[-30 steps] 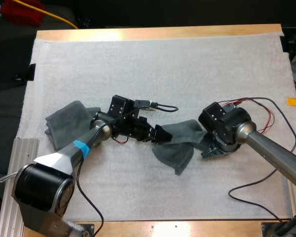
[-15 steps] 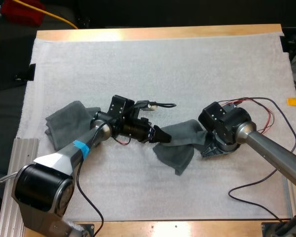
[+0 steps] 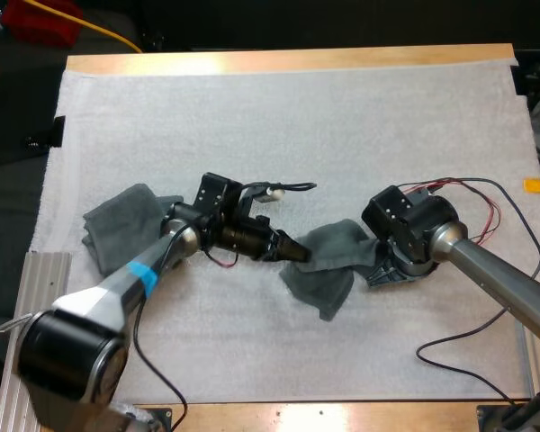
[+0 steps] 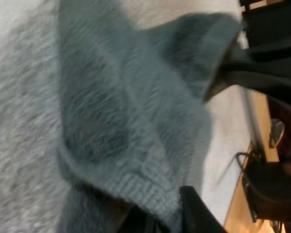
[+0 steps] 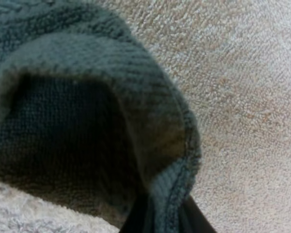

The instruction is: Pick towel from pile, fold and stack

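A dark grey-green towel (image 3: 328,265) hangs bunched between my two grippers over the middle of the mat. My left gripper (image 3: 297,251) is shut on the towel's left edge; close up, its black fingers (image 4: 196,216) pinch the towel's (image 4: 126,111) hem. My right gripper (image 3: 379,270) is shut on the towel's right end, and its own view has the towel's (image 5: 87,97) thick edge squeezed between its fingertips (image 5: 191,218). A second, crumpled towel (image 3: 119,225) lies at the mat's left side, behind my left arm.
The white mat (image 3: 297,117) covers the wooden table. Red and black wires (image 3: 472,207) loop on the mat beside my right arm. The right arm's gripper (image 4: 262,63) shows beyond the towel in the left wrist view.
My left gripper has closed on the towel's left edge and risen slightly. The towel's left end is now pinched and drawn in. The right arm has not moved.
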